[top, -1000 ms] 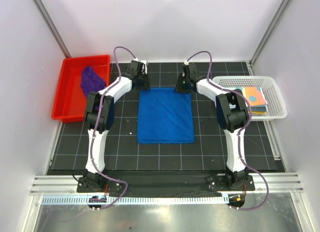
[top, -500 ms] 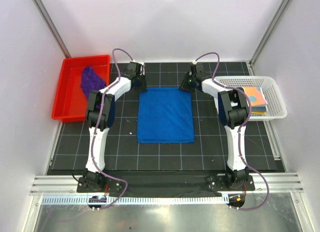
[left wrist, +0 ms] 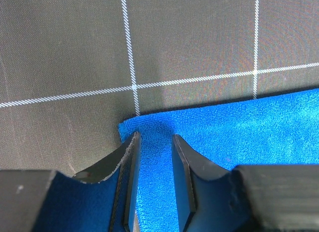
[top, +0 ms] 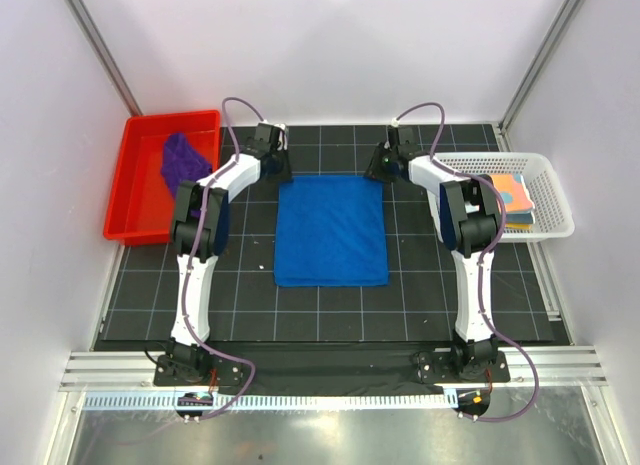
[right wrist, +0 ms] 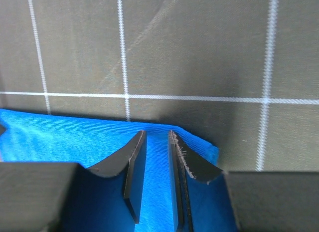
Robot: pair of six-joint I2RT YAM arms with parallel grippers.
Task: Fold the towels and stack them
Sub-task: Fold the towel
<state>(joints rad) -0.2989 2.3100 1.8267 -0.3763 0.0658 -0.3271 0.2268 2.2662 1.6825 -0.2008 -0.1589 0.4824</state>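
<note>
The royal blue towel [top: 330, 230] lies flat as a rectangle in the middle of the black grid mat. My left gripper [top: 281, 172] hovers at its far left corner, jaws open, with flat blue cloth [left wrist: 249, 132] showing in the gap [left wrist: 154, 137]. At the far right corner my right gripper [top: 379, 171] is open by a narrow gap [right wrist: 156, 133] over the blue cloth [right wrist: 60, 134]. A purple towel [top: 183, 160] sits crumpled in the red tray. A folded yellow-orange patterned towel [top: 510, 197] lies in the white basket.
The red tray [top: 170, 116] stands at the far left, partly off the mat. The white mesh basket [top: 553, 228] stands at the far right. Metal frame posts rise at the back corners, and white walls close in on three sides.
The right gripper has shifted right, from over the towel's far edge to its far right corner. The left gripper has barely moved. The blue towel stays flat.
</note>
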